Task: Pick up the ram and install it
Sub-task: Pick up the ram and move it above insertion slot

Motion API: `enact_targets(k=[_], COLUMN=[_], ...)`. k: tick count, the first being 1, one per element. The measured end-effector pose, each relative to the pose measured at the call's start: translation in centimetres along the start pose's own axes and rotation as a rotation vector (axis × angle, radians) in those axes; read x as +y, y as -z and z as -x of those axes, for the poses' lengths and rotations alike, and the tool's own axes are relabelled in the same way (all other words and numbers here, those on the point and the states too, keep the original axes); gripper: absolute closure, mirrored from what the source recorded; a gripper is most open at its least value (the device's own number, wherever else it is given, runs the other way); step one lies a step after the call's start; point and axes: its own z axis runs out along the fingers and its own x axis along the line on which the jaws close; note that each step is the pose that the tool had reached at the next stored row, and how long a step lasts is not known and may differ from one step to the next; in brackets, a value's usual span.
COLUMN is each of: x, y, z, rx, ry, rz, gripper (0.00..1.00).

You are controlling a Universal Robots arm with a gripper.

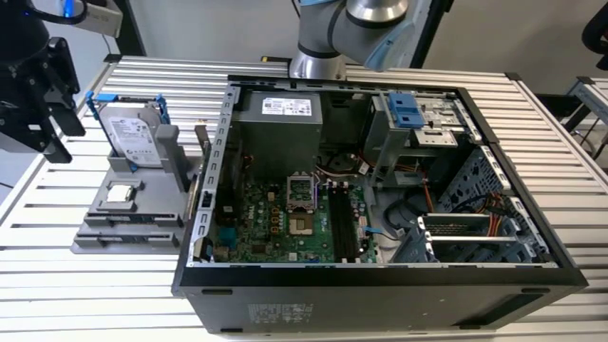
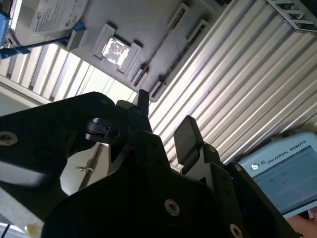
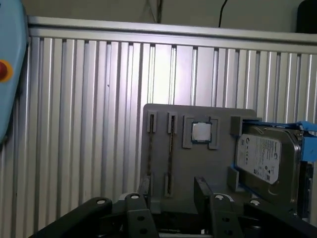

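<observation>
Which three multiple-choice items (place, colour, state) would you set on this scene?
1. The gray holder stands: A. beside the computer case, at the exterior view's left. B. inside the case. C. at the exterior view's right.
2. The frame around the hard drive is: A. red. B. blue. C. yellow.
3. The gripper is: A. shut on the ram. B. open, holding nothing. C. shut on the hard drive.
1 A: it stands outside the case, on that side. 2 B: blue bars clasp the drive. 3 B: in both wrist views its fingers stand apart, nothing between.
</observation>
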Motion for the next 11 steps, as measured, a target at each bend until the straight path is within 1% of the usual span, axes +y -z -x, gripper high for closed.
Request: enact_targets(k=[5,8,10,11], x=[-0.03,-0.05,-0.06,-0.07], y=[-0.91,-1.46,-1.82,-1.98], z=[-0.03,-0.05,-0.06,-0.07], rx=[0.0001,0.0004,0.0005,0.0006], ry=[0.000,0.000,0.000,0.000], rz=[-0.0031,-0.0034,-0.0060,-0.0085], gripper=[0.00,0.00,0.00,0.00])
